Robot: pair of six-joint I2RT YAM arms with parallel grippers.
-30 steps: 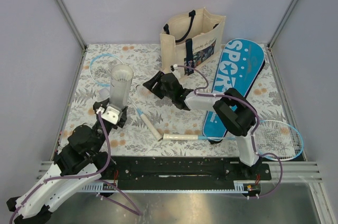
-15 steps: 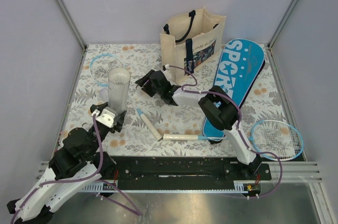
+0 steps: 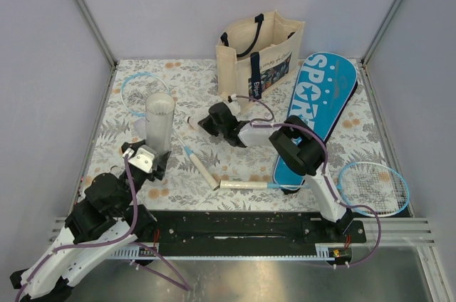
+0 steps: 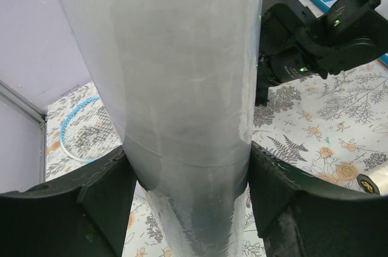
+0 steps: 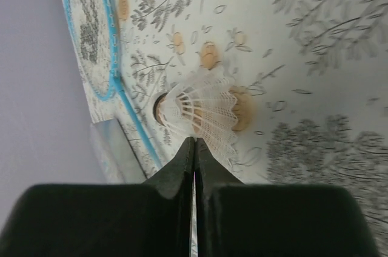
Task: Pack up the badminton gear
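Observation:
My left gripper [image 3: 146, 156] is shut on the long white tube [image 3: 159, 120], holding it upright near its base. The tube [image 4: 182, 87] fills the left wrist view between the fingers of that gripper [image 4: 188, 166]. My right gripper [image 3: 203, 124] is low over the mat, shut on the skirt edge of a white shuttlecock [image 5: 203, 111] at the tips of the gripper [image 5: 195, 142]. One light-blue racket [image 3: 139, 88] lies at the far left, its white handle [image 3: 204, 172] towards the middle. The other racket [image 3: 374, 186] lies at the near right. The blue "SPORT" case [image 3: 317, 113] lies at the right.
A cream tote bag [image 3: 260, 49] with navy straps stands upright at the back centre, just behind the right gripper. A floral mat [image 3: 235, 159] covers the table. Grey walls close off the back and both sides.
The right gripper reached left, drew back a little to the right, and went from open to shut on the shuttlecock. The left gripper shifted the tube slightly.

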